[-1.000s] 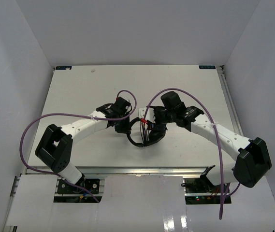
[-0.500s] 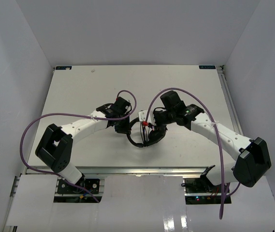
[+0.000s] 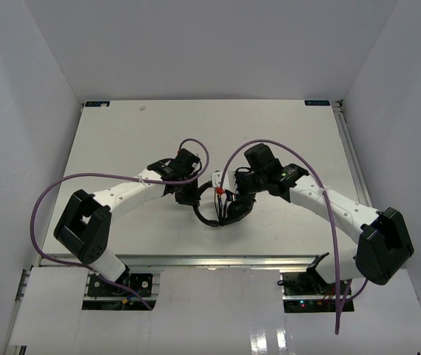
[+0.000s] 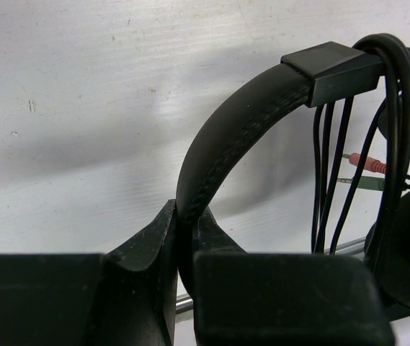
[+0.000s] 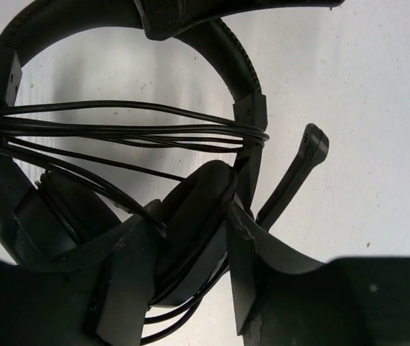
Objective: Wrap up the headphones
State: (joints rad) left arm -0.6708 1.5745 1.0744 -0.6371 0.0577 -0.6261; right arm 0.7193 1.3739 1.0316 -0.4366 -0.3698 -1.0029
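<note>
Jaws first: the left jaws are clamped on the headband, pinching its padded, stitched strip edge-on. The right jaws stand narrow around one earcup, a finger on each side of it.

Both arms reach inward across the white counter. The left arm comes at the headphones from their left and the right arm from their right, with the purple cables looping behind each arm. The headphones sit between the two wrists, at the counter's middle and a little toward its near edge.

They are all black, and they carry a microphone. The headband arches wide and ends in a squared slider block on each side. The earcups below are round and padded. A microphone boom sticks out at a slant beside the earcup between the right jaws. The thin cord already runs in several turns straight across from one side of the headband to the other. More strands hang down from the slider block in the left wrist view. Two small plugs lie just past those strands, one pink and one green.

Against the picture a second ago, the left arm keeps the same pose. The right arm has drawn slightly in toward the headphones and its wrist has turned a little. The bundle beneath looks a touch more compact.
</note>
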